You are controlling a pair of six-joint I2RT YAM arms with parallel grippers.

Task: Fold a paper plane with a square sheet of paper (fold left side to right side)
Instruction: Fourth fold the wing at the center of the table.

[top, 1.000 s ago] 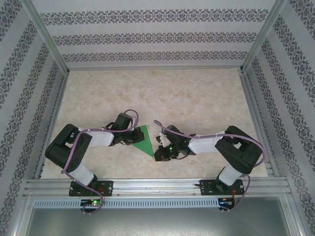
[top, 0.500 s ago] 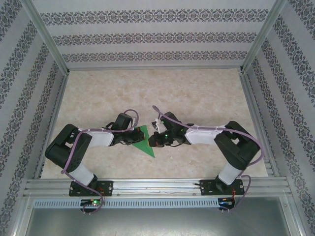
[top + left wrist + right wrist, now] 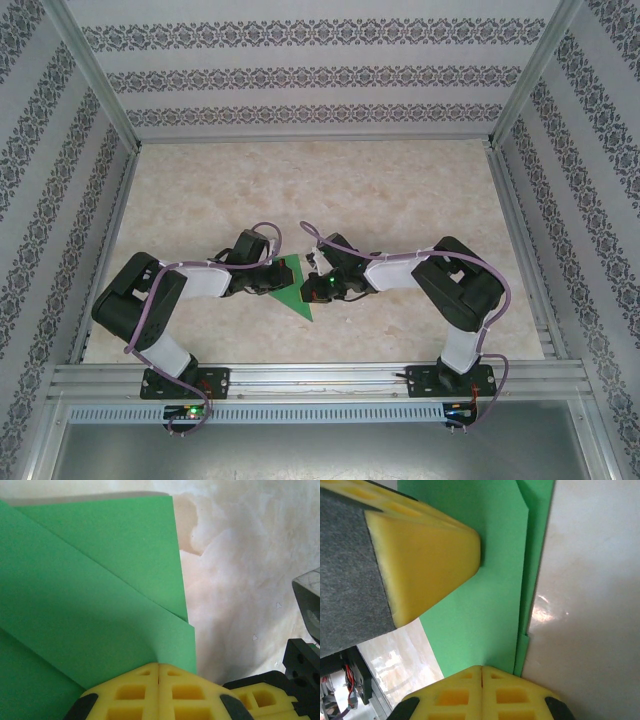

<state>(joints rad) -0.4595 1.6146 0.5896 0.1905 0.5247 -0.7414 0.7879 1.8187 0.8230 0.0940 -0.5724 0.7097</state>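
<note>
We see the folded green paper [image 3: 293, 300] lying flat on the bench [image 3: 400, 200], a little toward 7 o'clock from the bench's middle in the top view. It is a narrow triangle whose sharp tip points to about 5 o'clock. The left end effector [image 3: 276, 282] reaches it from 9 o'clock and sits over that side of the sheet. The right end effector [image 3: 312, 290] comes in from 3 o'clock and meets the opposite edge, so the two stand just beside each other with the paper under them. In the left wrist view, the left end effector's yellow jaws are pressed together with nothing between them, their tips over the green surface, where overlapping flaps show straight diagonal edges running from 10 o'clock toward 4 o'clock. The other end effector shows at 4 o'clock in that view. In the right wrist view, the right end effector's jaws are likewise pressed tight together, tips at the paper's layered edge, and the left one's yellow tip bears on the sheet at 10 o'clock. Neither pinches the paper.
</note>
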